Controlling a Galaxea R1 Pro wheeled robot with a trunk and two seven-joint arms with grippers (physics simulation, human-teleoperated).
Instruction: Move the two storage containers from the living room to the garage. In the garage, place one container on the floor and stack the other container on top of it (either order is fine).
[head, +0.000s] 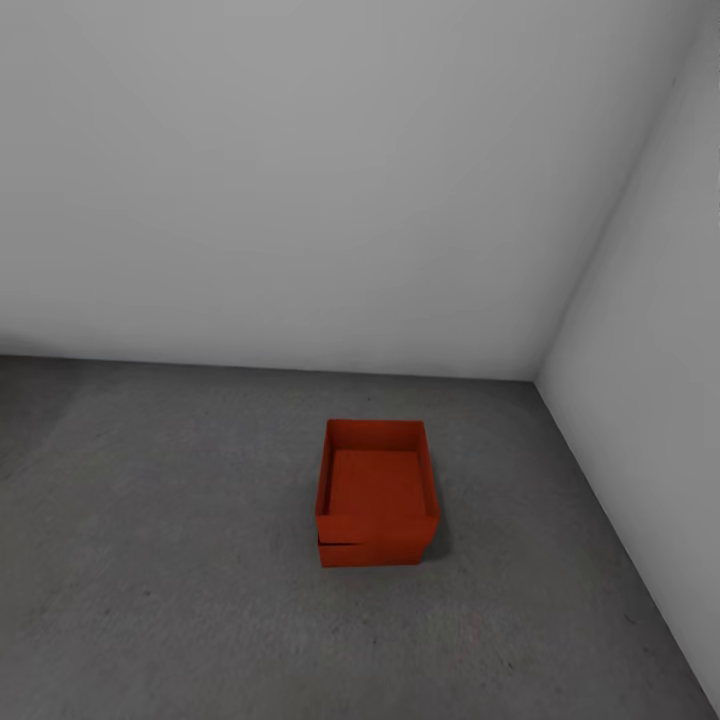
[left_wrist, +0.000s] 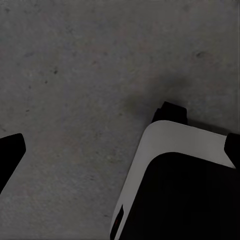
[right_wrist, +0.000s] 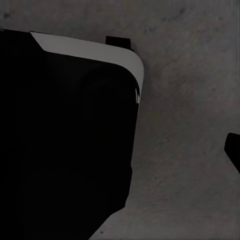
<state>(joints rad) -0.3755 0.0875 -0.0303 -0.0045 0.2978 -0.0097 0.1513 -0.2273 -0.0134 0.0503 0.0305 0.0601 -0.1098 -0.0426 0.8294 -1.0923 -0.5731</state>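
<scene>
head view showed the two storage containers (head: 376, 495) stacked on the floor (head: 180, 560) of the garage, near the corner where the far wall (head: 300, 180) met the right-hand wall (head: 650, 350). the upper container (head: 378, 480) sat open-topped and upright on the lower container (head: 370, 551), of which a narrow band showed beneath the upper one's near face. a dark seam ran between them at the near left corner, so the upper bin looked slightly skewed on the lower. both were orange-red, interior empty. a shadow fell on the concrete just right of the stack. the stack stood well apart from both walls.

left wrist view gave what the head view did not: mottled grey concrete seen close from above, and part of the robot's base (left_wrist: 175, 185), white-edged with a dark top, with a small black part at its edge. dark tips at two frame edges, one being a fingertip (left_wrist: 9, 155) of the left gripper; state of the jaws could not be told from so little.

right wrist view showed the same kind of concrete and a large dark body with a pale rim, the robot's base (right_wrist: 65, 140). one dark tip (right_wrist: 233, 147) at the frame edge; whether the right gripper was spread or closed could not be told.
</scene>
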